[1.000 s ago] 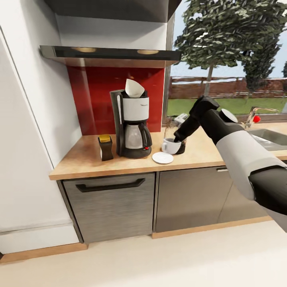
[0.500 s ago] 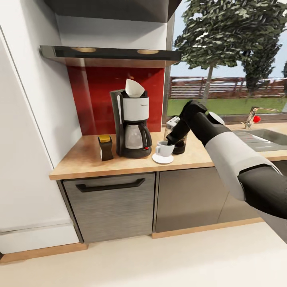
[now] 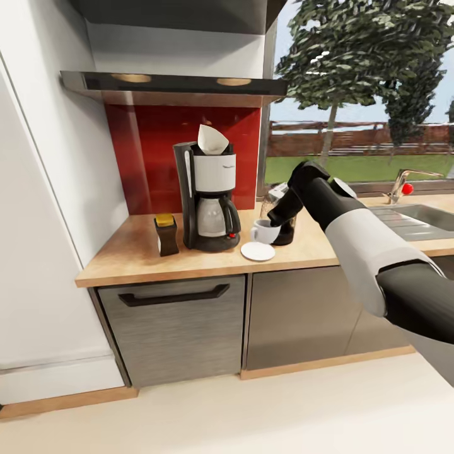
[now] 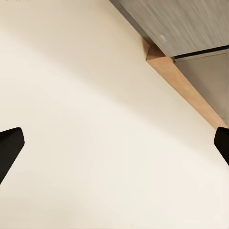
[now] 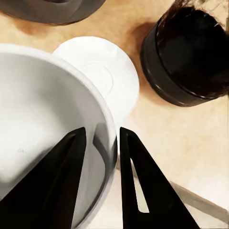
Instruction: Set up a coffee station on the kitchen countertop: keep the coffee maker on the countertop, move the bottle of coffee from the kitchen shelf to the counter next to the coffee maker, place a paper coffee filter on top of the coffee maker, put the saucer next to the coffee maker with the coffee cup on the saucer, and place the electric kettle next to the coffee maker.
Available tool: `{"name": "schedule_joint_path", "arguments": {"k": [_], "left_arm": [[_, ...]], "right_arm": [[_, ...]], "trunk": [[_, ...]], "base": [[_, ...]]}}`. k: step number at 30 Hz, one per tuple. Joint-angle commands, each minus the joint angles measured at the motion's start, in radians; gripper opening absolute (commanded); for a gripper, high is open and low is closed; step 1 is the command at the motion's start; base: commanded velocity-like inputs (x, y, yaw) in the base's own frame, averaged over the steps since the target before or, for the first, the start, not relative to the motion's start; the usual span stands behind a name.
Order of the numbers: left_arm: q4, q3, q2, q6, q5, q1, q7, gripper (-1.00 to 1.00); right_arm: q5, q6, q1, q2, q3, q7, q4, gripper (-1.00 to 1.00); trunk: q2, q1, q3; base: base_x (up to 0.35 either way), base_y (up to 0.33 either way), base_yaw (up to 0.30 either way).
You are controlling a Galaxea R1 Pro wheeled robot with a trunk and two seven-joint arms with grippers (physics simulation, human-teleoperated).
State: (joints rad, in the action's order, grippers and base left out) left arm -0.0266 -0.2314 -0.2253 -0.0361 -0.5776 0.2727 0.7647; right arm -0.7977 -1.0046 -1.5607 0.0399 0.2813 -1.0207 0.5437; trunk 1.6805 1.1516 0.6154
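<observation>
White porcelain fills much of the right wrist view: the coffee cup [image 5: 43, 129] is pinched at its rim by the right hand [image 5: 101, 179], one finger inside the wall and one outside. Seen from the head, the cup [image 3: 265, 231] hangs just above the saucer [image 3: 257, 251], seemingly not touching it. The saucer lies on the wooden countertop [image 3: 126, 252] just beside the coffee maker [image 3: 208, 195], which carries a paper coffee filter [image 3: 212, 140] on top. The bottle of coffee [image 3: 166, 234] stands at the maker's other side, and the dark electric kettle [image 3: 285, 227] stands close behind the cup. The left hand [image 4: 114, 145] is spread wide over pale floor [image 4: 95, 124], holding nothing.
</observation>
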Motion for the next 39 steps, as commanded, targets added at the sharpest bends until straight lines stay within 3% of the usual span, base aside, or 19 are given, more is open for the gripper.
{"name": "schedule_joint_path", "arguments": {"k": [1,24,28,39], "left_arm": [[0.001,-0.008,0.000,-0.004,0.004,0.001,0.004,1.00],[0.001,-0.007,-0.011,-0.004,0.004,0.000,0.004,1.00],[0.001,-0.006,-0.012,-0.004,0.004,0.001,0.004,1.00],[0.001,-0.007,-0.014,-0.005,0.004,0.000,0.004,1.00]], "right_arm": [[-0.008,-0.004,-0.001,0.000,-0.002,0.002,-0.007,-1.00],[-0.006,-0.002,0.001,0.015,-0.008,0.031,-0.080,-1.00],[-0.004,0.001,0.002,0.020,-0.008,0.095,-0.114,-1.00],[-0.002,0.003,0.002,0.029,-0.008,0.103,-0.128,-1.00]], "trunk": [[0.001,0.000,0.001],[0.001,0.000,0.001],[0.001,0.000,0.001],[0.001,0.000,0.001]], "base": [[0.032,0.000,0.000],[0.075,0.000,0.000],[0.097,0.000,0.000],[0.092,0.061,0.000]]}}
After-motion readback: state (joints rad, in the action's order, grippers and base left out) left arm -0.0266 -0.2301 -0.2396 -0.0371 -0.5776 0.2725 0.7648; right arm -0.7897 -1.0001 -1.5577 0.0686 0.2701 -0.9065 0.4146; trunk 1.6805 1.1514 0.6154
